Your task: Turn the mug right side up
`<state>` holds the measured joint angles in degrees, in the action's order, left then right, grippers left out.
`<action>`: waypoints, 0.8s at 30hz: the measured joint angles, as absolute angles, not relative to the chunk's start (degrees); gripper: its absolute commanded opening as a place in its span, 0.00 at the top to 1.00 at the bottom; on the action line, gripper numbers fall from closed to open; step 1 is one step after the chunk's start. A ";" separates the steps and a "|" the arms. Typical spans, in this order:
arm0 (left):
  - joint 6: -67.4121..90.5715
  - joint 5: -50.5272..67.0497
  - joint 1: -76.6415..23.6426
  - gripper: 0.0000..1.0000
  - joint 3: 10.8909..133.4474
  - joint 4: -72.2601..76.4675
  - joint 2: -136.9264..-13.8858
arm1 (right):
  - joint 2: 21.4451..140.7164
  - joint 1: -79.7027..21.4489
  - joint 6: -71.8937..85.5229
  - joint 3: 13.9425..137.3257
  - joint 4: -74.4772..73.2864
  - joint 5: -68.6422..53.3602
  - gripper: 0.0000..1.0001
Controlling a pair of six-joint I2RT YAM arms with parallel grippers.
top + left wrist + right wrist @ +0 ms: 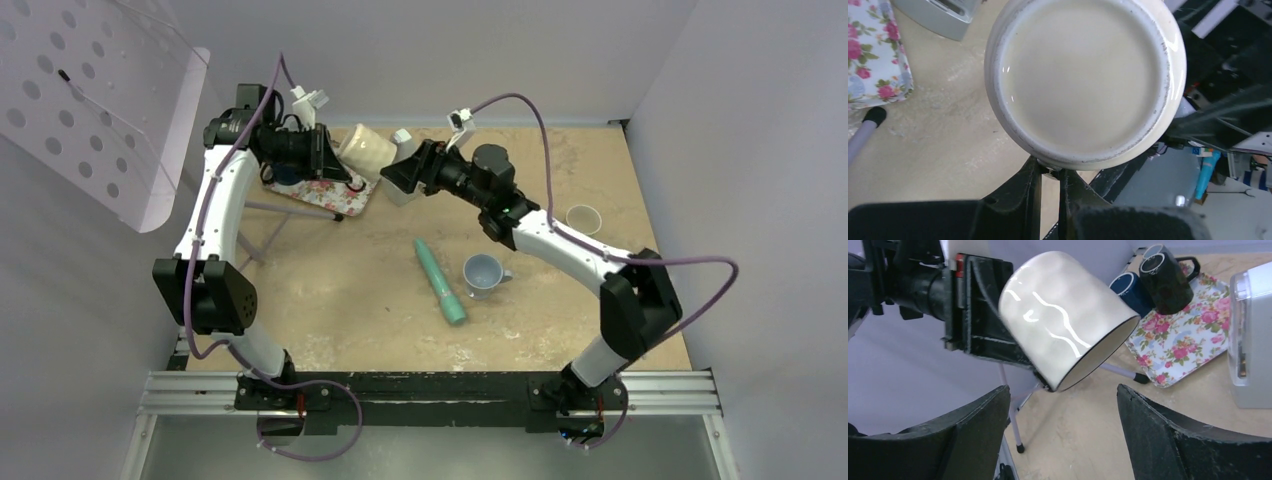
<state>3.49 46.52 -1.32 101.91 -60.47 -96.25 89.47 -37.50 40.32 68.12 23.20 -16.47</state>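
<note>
Sandy table under pale grey walls on my overhead feed. Left jaws are pinching the cream mug (365, 152), holding it off the table at upper centre of the frame, just right of the floral tray (330, 192). On my right wrist feed it hangs tilted, with its mouth facing the lower right. Right jaws stand spread wide near it, nothing between them. Lower in the overhead frame, a blue mug (482, 274) sits upright beside a teal tube (440, 282).

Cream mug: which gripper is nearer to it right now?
Left. The left gripper is shut on the mug, holding it tilted; the right gripper is open just in front of it, not touching.
</note>
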 measured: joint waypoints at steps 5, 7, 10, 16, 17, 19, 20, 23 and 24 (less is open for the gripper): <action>4.49 50.24 -1.74 1.00 101.84 -61.91 -96.16 | 98.89 -36.97 46.63 70.35 33.17 -21.78 0.41; 4.93 50.76 -1.83 1.00 101.06 -61.43 -95.94 | 101.43 -37.06 48.75 71.72 36.95 -24.16 0.49; 5.26 52.58 -1.91 1.00 99.09 -61.41 -95.64 | 102.89 -37.28 50.48 73.56 41.17 -26.41 0.70; 2.52 57.80 -1.17 0.20 98.50 -62.74 -95.33 | 101.12 -38.09 50.43 73.84 43.20 -29.80 1.00; 0.27 57.71 -1.23 0.07 98.76 -63.99 -95.20 | 100.27 -38.26 48.53 73.97 41.15 -29.56 1.00; -2.79 56.40 -1.98 0.00 99.26 -67.81 -94.67 | 97.84 -38.20 44.38 74.17 34.41 -28.16 1.00; -3.97 55.51 -2.20 0.00 99.90 -69.38 -94.54 | 96.79 -38.11 42.24 74.61 30.50 -26.76 1.00; -6.79 50.98 -2.42 0.00 102.59 -72.05 -94.48 | 93.21 -37.74 33.43 78.87 12.93 -19.31 1.00; -7.31 49.04 -2.39 0.00 103.39 -72.16 -94.48 | 92.33 -37.54 30.50 81.06 6.66 -16.34 1.00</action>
